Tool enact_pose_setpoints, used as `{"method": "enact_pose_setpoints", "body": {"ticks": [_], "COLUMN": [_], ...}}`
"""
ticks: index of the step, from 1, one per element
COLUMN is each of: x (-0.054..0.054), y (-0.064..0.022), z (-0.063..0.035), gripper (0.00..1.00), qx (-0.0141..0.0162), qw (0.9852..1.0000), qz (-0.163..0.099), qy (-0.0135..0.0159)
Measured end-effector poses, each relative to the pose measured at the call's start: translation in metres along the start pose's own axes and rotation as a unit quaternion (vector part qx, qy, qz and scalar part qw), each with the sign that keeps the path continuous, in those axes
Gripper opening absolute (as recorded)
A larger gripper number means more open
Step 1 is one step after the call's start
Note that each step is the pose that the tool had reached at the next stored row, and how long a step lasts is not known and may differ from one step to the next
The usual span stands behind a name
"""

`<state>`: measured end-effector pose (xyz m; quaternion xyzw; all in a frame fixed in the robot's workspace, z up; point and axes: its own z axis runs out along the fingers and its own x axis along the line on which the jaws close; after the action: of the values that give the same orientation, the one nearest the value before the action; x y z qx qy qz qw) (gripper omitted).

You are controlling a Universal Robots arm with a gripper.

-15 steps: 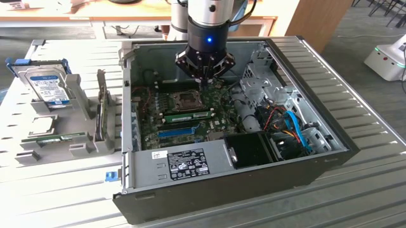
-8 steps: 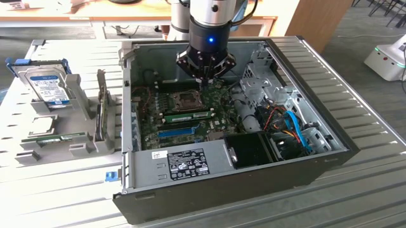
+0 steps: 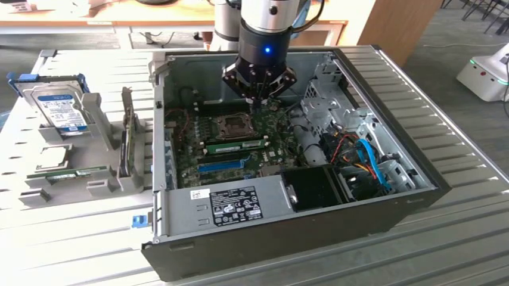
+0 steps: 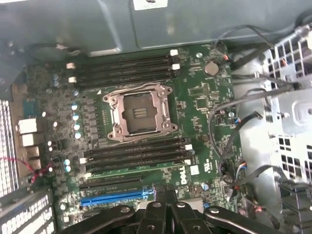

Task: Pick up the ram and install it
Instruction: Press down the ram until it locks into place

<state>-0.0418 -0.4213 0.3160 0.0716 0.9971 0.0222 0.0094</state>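
An open black computer case (image 3: pixel 270 250) lies on its side on a pale ribbed bench (image 3: pixel 71 238). Inside the case, a green motherboard (image 3: pixel 230 140) fills the floor, with an empty metal processor socket (image 4: pixel 138 113) near its middle. Black memory slots (image 4: pixel 131 68) run in rows on both sides of the socket. A long blue plastic slot (image 4: pixel 114 197) sits further from the socket, beyond one row. Blue and orange cables (image 3: pixel 370 164) cluster at the case's corner. Outside the case, on the exterior view's left, a hard drive (image 3: pixel 59 107) stands in a grey holder (image 3: pixel 95 119).

Ribbed table (image 3: pixel 445 238): PC case (image 3: pixel 263 238), parts rack (image 3: pixel 71 179)
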Motion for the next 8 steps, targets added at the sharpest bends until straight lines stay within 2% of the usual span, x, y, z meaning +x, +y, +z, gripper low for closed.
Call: {"method": "enact_pose_setpoints", "body": {"ticks": [3,8], "x": [0.0,0.0029], "y": [0.0,-0.0005], "z": [0.0002,0.0004], "gripper": [0.11,0.11], "qx": [-0.0004,-0.0006], "qw": [0.9997,0.9996], "qz": [-0.026,-0.028], "qy": [0.0012,0.0012]}}
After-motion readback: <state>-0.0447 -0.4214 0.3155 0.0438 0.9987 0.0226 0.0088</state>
